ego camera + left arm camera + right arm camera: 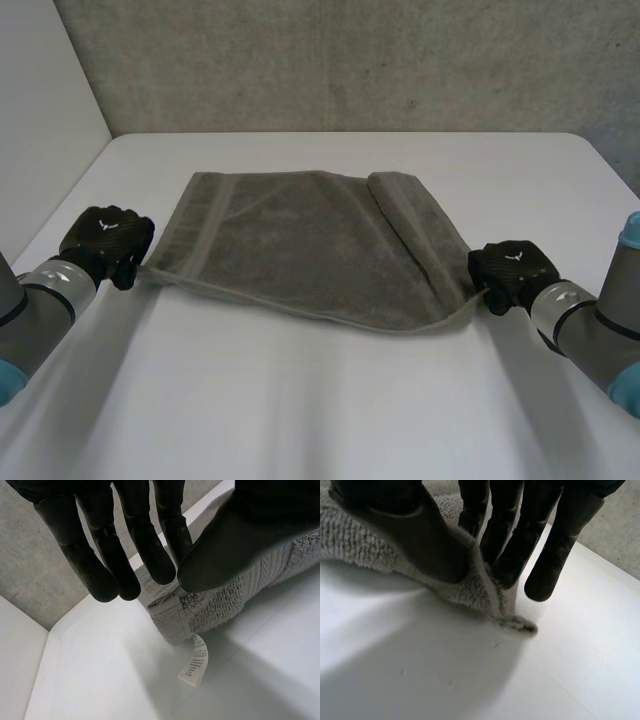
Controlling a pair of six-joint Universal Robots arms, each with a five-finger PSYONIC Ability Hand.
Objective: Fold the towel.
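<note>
A grey-brown towel [310,245] lies spread on the white table [300,400], its right edge folded over in a narrow strip [415,225]. My left hand [108,243] pinches the towel's near left corner [172,617] between thumb [235,545] and fingers [145,545]; a white label [195,665] hangs from that corner. My right hand [512,272] pinches the near right corner [485,592] between thumb [425,535] and fingers [505,545]. Both held corners are lifted slightly off the table, and the near edge sags between them.
A grey wall [350,60] stands behind the table's far edge, and a white panel [40,120] closes the left side. Bare tabletop stretches in front of the towel, towards me.
</note>
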